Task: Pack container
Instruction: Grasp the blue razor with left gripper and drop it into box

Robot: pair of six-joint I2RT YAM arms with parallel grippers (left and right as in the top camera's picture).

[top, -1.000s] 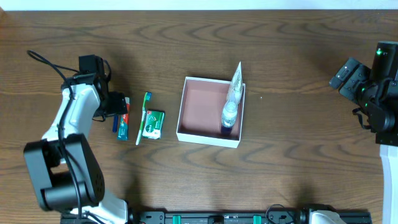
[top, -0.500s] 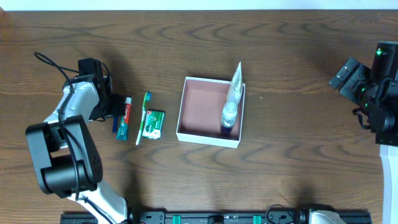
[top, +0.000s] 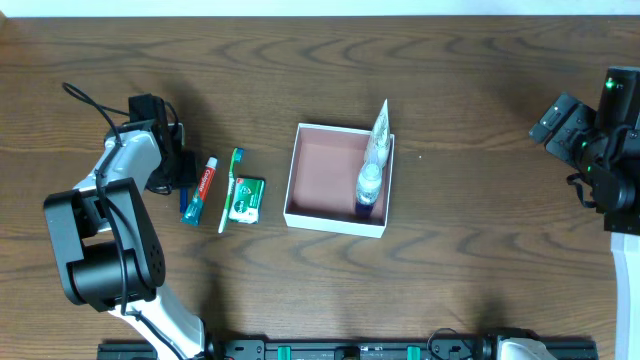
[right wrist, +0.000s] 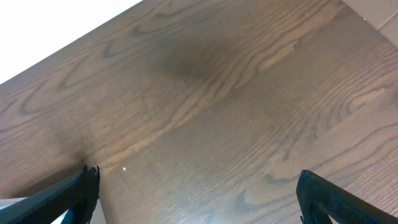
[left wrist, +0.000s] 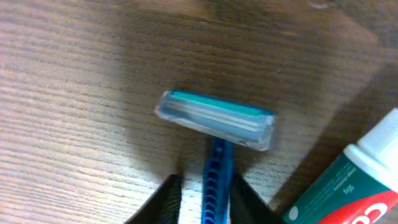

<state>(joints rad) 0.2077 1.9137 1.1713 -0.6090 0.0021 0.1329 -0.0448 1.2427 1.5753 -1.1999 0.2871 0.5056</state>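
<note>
Left gripper is straddling the razor handle; whether it is pinching, I cannot tell. The container is sitting at its 3 o'clock, mid-table. Farther at 3 o'clock, right gripper is hanging, jaws spread wide.

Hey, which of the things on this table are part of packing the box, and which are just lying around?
Part of the job:
box
razor, between the closing left gripper
toothpaste
toothbrush
green packet
bottle and white tube, already in the box

Lying about:
no loose item that I can see; only the right gripper, open, far from everything
</note>
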